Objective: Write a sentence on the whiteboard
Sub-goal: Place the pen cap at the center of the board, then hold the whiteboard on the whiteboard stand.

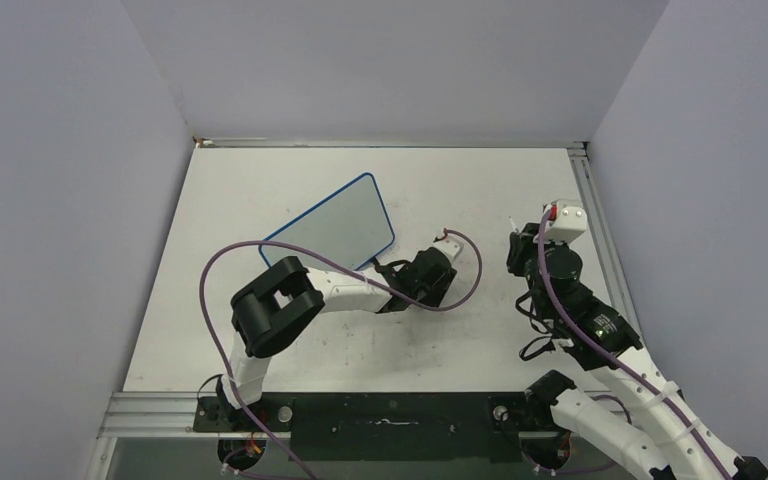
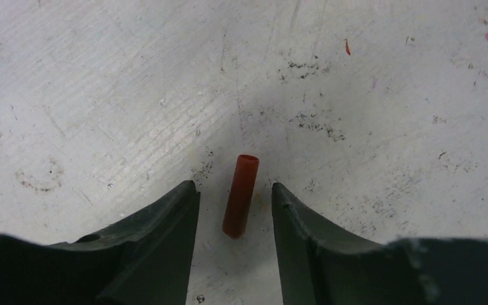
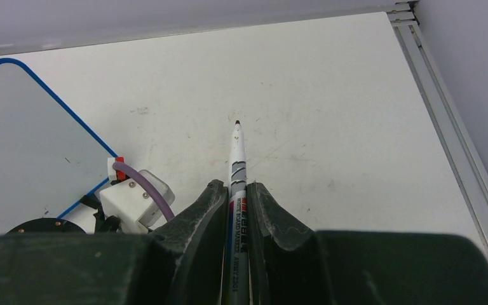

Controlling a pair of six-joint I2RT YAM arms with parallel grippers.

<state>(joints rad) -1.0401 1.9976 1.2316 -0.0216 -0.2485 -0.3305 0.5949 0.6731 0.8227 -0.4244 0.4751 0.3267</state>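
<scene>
The small white board with the thin blue frame [image 1: 330, 228] lay tilted toward the far left of the scuffed white table [image 1: 480, 180], its face blank as far as I could see, so nothing was written on it yet. My left gripper [image 2: 234, 185] hung by the board's near right corner, aimed down at the table. Its jaws stood partly apart around a short red plastic cap [image 2: 240, 196] that lay flat between them, touching neither finger. Towards the right edge, my right gripper [image 3: 234, 187] was clamped on a slim white whiteboard marker [image 3: 237, 162], tip bare, long axis pointing at the far edge. The board lay left of that tip, well apart and nearer my left arm. I judged the right arm, raised and folded, had to swing left and tip the marker down onto the board.
</scene>
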